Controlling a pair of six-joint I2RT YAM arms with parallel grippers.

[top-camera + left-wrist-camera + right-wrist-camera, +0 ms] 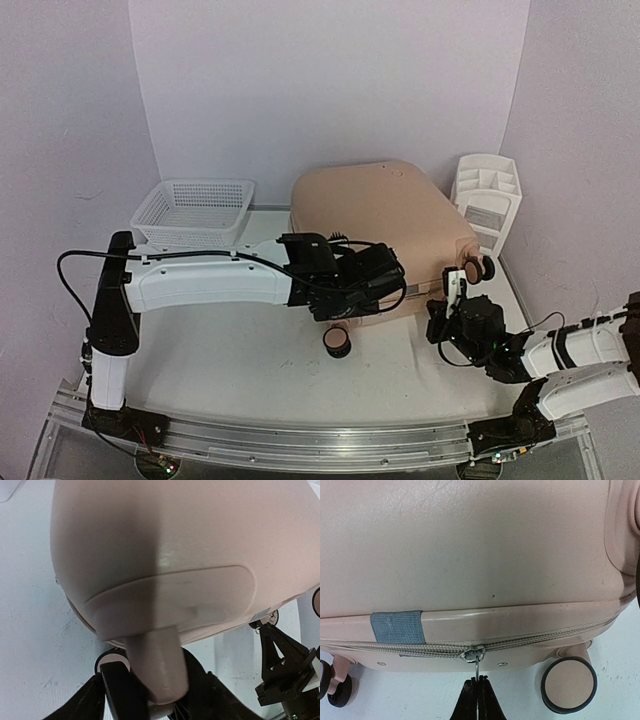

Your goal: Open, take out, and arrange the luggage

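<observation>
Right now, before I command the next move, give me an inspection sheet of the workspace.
Surface: white table, lightly scuffed, nothing spilled.
Job's things: luggage lying flat at back centre, casters toward the arms; zipper looks closed along the visible stretch.
Clutter: mesh basket rear left; drawer organizer rear right, beside the luggage.
Grippers: right gripper shut on the zipper pull; left gripper at the luggage's near edge, either side of a caster stem, grip unclear.
Cables: black cable looping off the left arm, apart from the luggage.
Surroundings: plain walls; nothing else seen.
</observation>
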